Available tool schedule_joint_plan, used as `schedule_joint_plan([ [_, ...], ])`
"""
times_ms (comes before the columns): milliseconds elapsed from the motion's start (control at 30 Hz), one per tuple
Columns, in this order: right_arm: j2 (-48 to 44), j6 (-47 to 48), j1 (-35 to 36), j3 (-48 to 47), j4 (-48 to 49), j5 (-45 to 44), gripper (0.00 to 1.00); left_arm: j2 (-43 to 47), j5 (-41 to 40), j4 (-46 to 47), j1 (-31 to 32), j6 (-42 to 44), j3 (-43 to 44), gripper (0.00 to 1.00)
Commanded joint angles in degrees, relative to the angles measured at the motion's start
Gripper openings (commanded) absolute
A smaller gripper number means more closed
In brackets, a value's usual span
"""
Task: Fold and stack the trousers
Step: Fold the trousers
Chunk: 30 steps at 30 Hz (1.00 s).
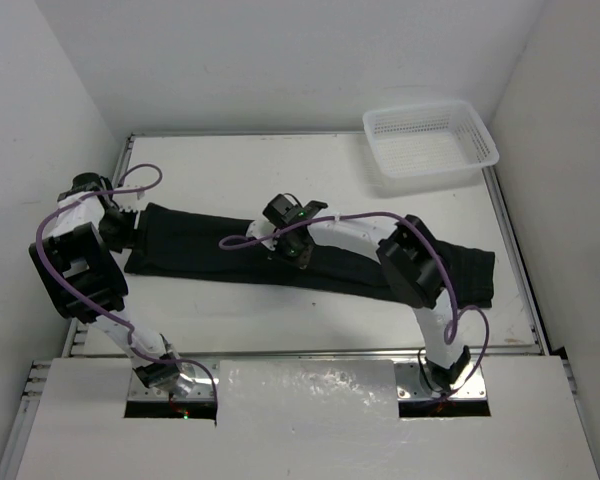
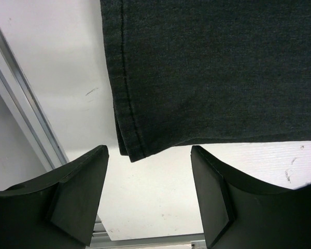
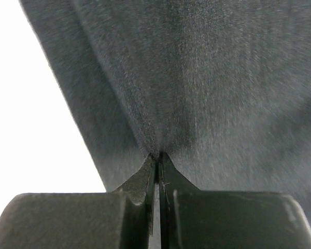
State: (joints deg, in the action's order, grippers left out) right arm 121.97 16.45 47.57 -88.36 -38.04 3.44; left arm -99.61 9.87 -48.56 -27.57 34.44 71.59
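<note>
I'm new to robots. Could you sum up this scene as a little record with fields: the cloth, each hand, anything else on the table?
garment: black trousers, laid out long and flat across the table
left hand: open, at the trousers' left end, hem corner just ahead of it, gripping nothing
right hand: shut, pinching fabric near the trousers' middle
basket: white mesh, far right corner, apart from the trousers
folding: no crosswise fold yet

Bright, even white light, faint shadows; trousers (image 3: 207, 93) soft and blurred close up.
</note>
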Motion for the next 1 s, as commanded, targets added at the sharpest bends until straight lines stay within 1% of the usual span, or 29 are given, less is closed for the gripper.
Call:
schedule_joint_plan([
  [0, -9.5, 4.0, 1.1, 0.5, -1.9, 2.5, 0.00, -0.6, -0.6, 1.4, -0.2, 0.5, 0.1, 0.63],
  [133, -11.8, 6.0, 2.3, 3.1, -1.9, 4.9, 0.00, -1.1, -1.2, 1.7, -0.2, 0.5, 0.7, 0.63],
  [267, -12.0, 7.5, 4.2, 5.3, -2.7, 6.0, 0.00, -1.8, -1.3, 1.8, -0.2, 0.4, 1.2, 0.63],
  [500, -12.4, 7.7, 4.4, 9.6, -0.5, 7.7, 0.00, -4.3, -1.4, 2.2, -0.2, -0.2, 0.8, 0.63],
  [533, -11.9, 7.1, 4.3, 10.2, 0.0, 8.2, 0.02, -4.3, -1.5, 2.5, -0.2, -0.2, 0.7, 0.63],
  [633, -9.1, 4.4, 4.4, 10.3, 1.4, 7.8, 0.19, -4.6, -2.0, 2.7, -0.2, -0.2, 0.6, 0.63],
  [667, -8.3, 3.4, 4.3, 10.0, 1.5, 6.0, 0.25, -4.7, -2.2, 2.7, -0.2, -0.1, 0.6, 0.63],
  [733, -6.1, 2.5, 4.3, 8.7, 1.6, 4.0, 0.32, -4.7, -2.5, 2.7, -0.2, 0.1, 0.6, 0.63],
  [800, -5.3, 1.6, 4.3, 7.7, 1.1, 2.0, 0.45, -4.6, -2.7, 2.7, -0.2, 0.3, 0.5, 0.63],
  [867, -5.7, 0.6, 4.3, 5.9, 0.8, 2.8, 0.51, -4.4, -2.3, 2.6, -0.2, 0.5, 0.4, 0.63],
  [900, -6.8, 0.1, 4.3, 4.7, 0.7, 3.1, 0.57, -4.2, -2.0, 2.5, -0.2, 0.3, 0.5, 0.63],
  [933, -7.6, -1.0, 4.2, 4.0, 0.3, 3.8, 0.59, -4.0, -1.9, 2.4, -0.2, 0.2, 0.7, 0.63],
  [967, -9.9, -1.7, 4.3, 2.9, 0.2, 4.8, 0.66, -3.9, -1.6, 1.8, -0.2, -0.1, 1.4, 0.63],
])
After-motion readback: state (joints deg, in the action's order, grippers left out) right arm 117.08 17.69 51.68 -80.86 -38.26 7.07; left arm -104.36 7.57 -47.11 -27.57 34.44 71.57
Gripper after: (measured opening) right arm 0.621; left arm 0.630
